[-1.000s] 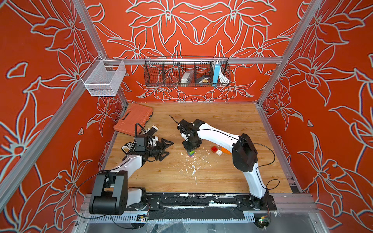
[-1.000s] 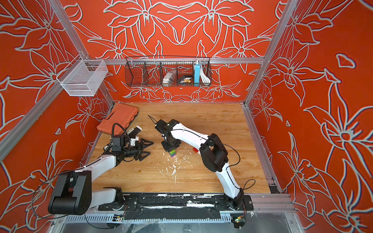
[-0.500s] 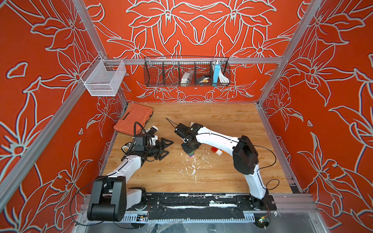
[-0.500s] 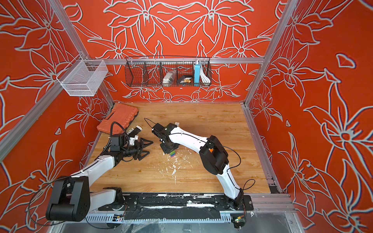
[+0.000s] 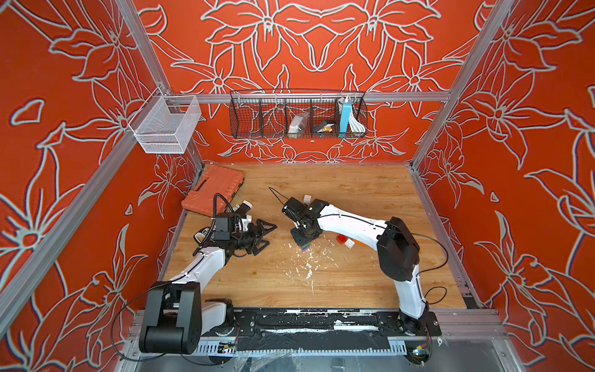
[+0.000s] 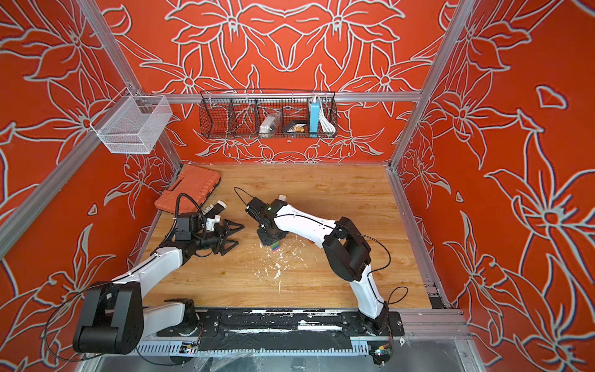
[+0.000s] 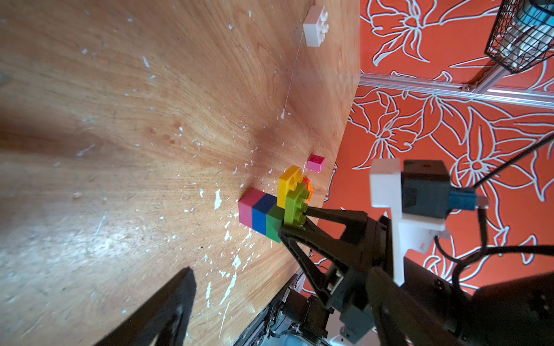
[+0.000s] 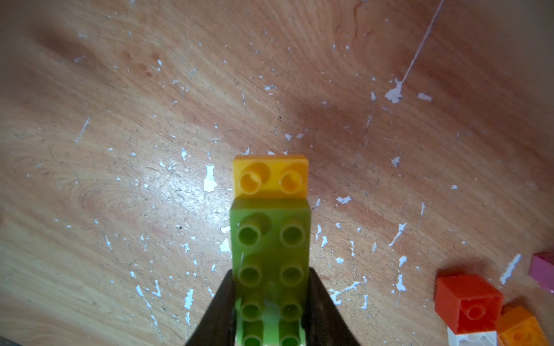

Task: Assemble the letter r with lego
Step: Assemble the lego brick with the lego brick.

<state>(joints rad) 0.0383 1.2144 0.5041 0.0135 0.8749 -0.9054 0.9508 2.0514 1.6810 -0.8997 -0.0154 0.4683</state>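
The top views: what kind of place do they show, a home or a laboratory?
Most likely a robot laboratory cell, not a home. An aluminium frame with orange flower-patterned walls encloses a wooden table, and a left arm and right arm are mounted on a base rail at its front edge.

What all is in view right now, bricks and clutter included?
Joined studded plastic bricks: five; pink, blue, green, lime, yellow; mid-table.
Loose bricks: four; red brick, orange brick, white brick, pink brick; beside the stack.
Lone white studded brick: one; white; farther back.
Ribbed orange plastic case: one; orange; far left corner.
Black wire basket: one; black; back rail.
White mesh basket: one; white; left rail.
Tiny flecks: many; white; around the stack.
Left gripper: one; black; open, empty.
Right gripper: one; black; shut on the lime brick.
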